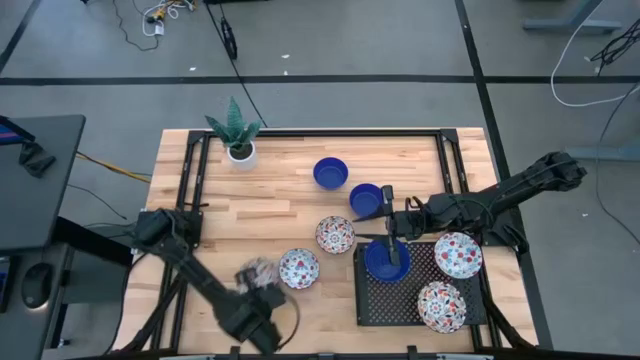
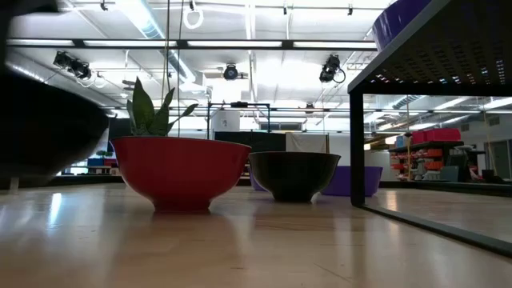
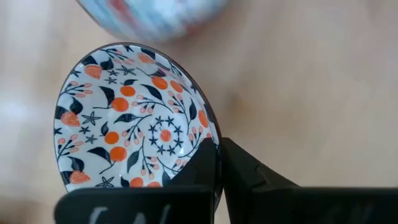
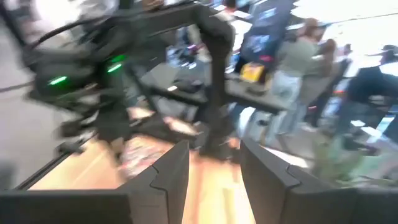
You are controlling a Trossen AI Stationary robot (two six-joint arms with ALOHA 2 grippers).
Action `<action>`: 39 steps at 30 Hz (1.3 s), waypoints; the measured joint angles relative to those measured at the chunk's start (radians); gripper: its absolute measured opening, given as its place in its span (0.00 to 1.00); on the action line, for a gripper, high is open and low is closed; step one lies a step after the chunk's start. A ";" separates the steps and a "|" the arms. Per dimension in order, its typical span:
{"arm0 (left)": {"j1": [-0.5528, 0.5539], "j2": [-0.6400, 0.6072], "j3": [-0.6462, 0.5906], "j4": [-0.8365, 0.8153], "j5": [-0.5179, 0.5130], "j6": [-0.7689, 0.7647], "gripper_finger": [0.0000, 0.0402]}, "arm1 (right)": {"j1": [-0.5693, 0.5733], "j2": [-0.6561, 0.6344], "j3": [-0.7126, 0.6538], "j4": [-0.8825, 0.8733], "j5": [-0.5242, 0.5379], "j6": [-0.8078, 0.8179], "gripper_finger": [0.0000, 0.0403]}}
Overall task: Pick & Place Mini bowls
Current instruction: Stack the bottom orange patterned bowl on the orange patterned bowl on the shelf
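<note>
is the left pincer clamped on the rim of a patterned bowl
Yes, in the left wrist view the left pincer is shut on the rim of a floral mini bowl, one finger inside and one outside.

Wooden slatted table (image 1: pixel 280 210) with black frame rails along its edges. Small white pot with a spiky green plant (image 1: pixel 238 135) sits near the table's far left corner. Black perforated tray (image 1: pixel 385 295) on the right near side. Grey floor (image 1: pixel 350 40) with black tape lines, loose cables (image 1: pixel 160 15). Blurred people (image 4: pixel 298 59) stand in the room beyond.
</note>
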 joint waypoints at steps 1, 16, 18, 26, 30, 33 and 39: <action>0.026 -0.001 0.027 -0.032 -0.021 0.056 0.02 | 0.000 -0.010 0.014 -0.045 -0.025 0.006 0.36; 0.319 -0.006 0.468 -0.223 -0.228 0.897 0.02 | 0.027 0.000 0.311 -0.705 -0.144 -0.073 0.36; 0.344 -0.006 0.506 -0.216 -0.234 0.985 0.02 | 0.024 0.001 0.332 -0.773 -0.143 -0.085 0.36; 0.450 -0.006 0.527 -0.047 -0.153 1.298 0.02 | 0.024 0.063 0.509 -0.987 -0.138 -0.121 0.43; 0.485 -0.006 0.527 0.058 -0.121 1.420 0.02 | 0.025 0.136 0.606 -1.136 -0.097 -0.175 0.47; 0.504 -0.006 0.527 0.119 -0.076 1.508 0.02 | 0.024 0.188 0.663 -1.204 -0.030 -0.202 0.49; 0.528 -0.006 0.527 0.165 -0.043 1.589 0.02 | 0.021 0.247 0.736 -1.315 0.007 -0.193 0.48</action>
